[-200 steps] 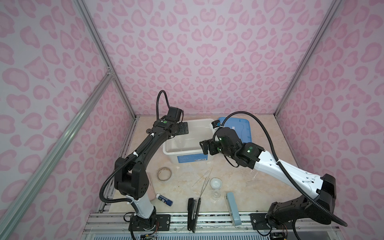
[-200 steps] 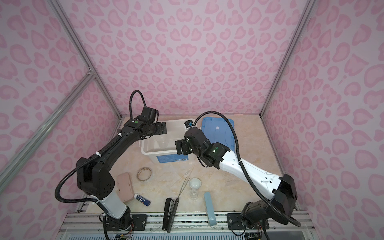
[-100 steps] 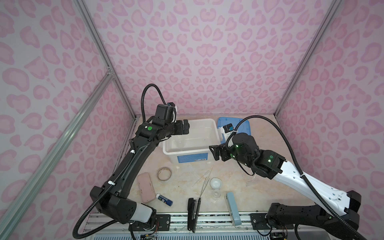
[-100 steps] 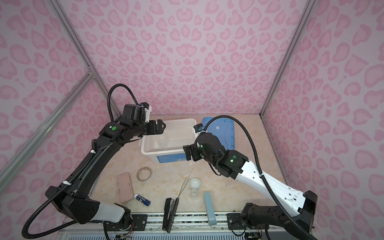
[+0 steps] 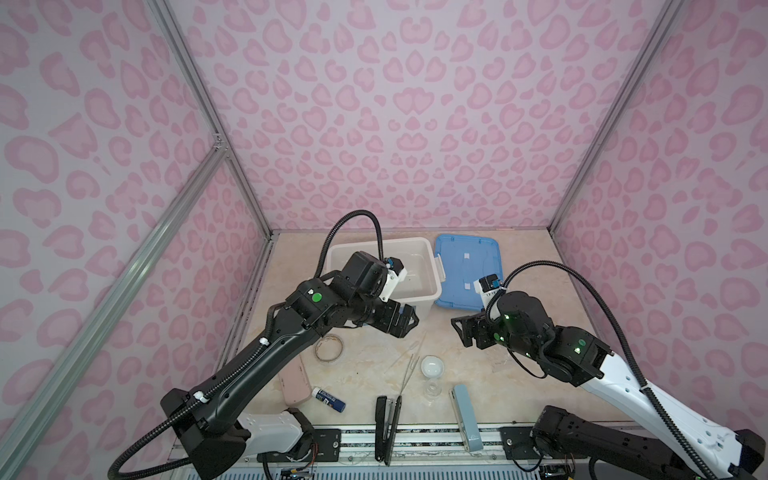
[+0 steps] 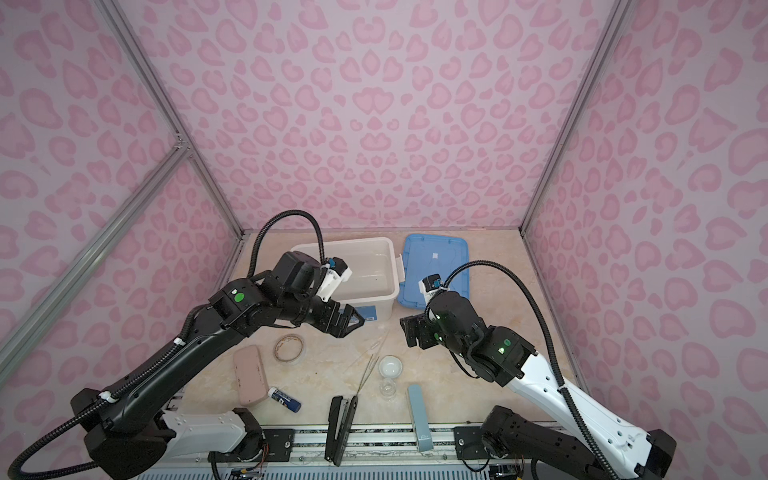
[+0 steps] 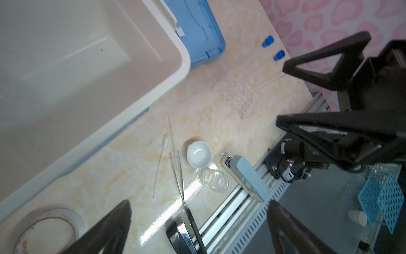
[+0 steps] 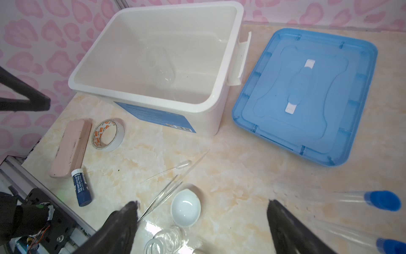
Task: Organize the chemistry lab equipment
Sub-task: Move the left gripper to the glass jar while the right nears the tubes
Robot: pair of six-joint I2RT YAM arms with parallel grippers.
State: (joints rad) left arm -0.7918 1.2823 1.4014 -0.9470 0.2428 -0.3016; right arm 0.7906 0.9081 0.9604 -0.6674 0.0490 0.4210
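Note:
A small white dish (image 5: 432, 366) sits on the table with a little clear beaker (image 5: 432, 389) lying beside it. Thin clear droppers and a rod (image 5: 409, 353) lie to their left. Blue-capped tubes (image 8: 383, 200) and a clear rack (image 7: 237, 92) rest on the right side of the table. One clear glass piece (image 8: 161, 66) lies inside the white bin (image 5: 432, 274). My left gripper (image 5: 401, 322) hovers open and empty in front of the bin. Facing it, my right gripper (image 5: 467, 332) hangs open and empty above the dish (image 8: 185, 207).
The blue lid (image 5: 467, 270) lies right of the bin. A tape roll (image 5: 329, 348), a pink case (image 5: 294, 380) and a glue stick (image 5: 328, 399) lie front left. A black stapler (image 5: 386, 419) and a pale-blue stapler (image 5: 465, 415) sit at the front edge.
Both grippers have drawn back from the bin toward the front of the table. The left one came forward off the bin, and the right one swung rightward.

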